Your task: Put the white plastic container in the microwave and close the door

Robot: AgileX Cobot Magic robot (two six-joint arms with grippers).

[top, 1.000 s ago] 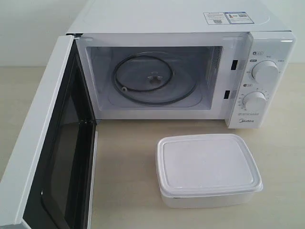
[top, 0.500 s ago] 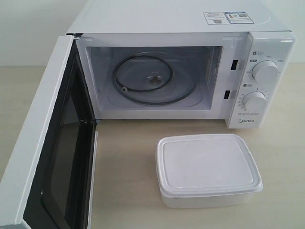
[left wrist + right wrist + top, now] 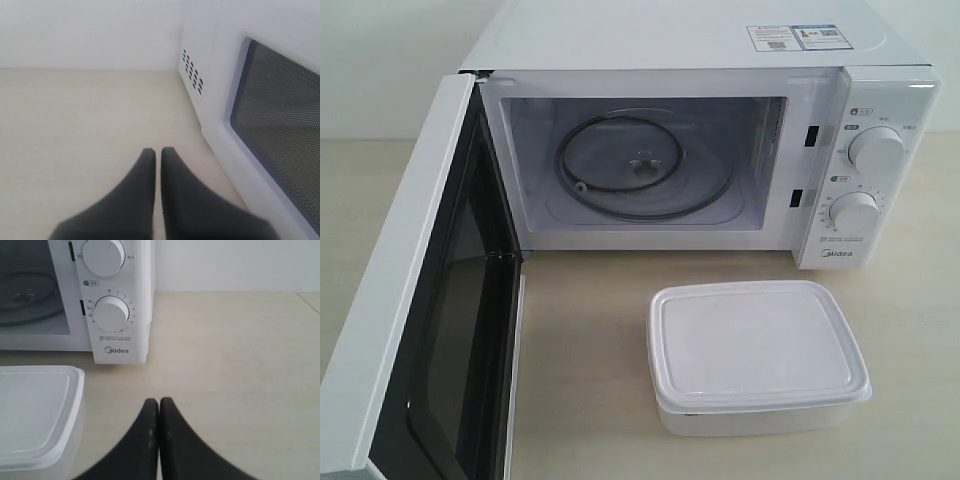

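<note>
Hovering over pale tabletop [image 3: 590, 330] by white wall [image 3: 380, 60], end effectors [image 3: 156, 151] [image 3: 159, 401] clenched empty

Exterior high, facing microwave [image 3: 670, 40]; wrist views low at its sides.

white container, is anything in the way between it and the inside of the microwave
Nothing visible. The door stands wide open on the left, the microwave holds only its glass turntable, and only bare table lies between the container and the opening.
</note>
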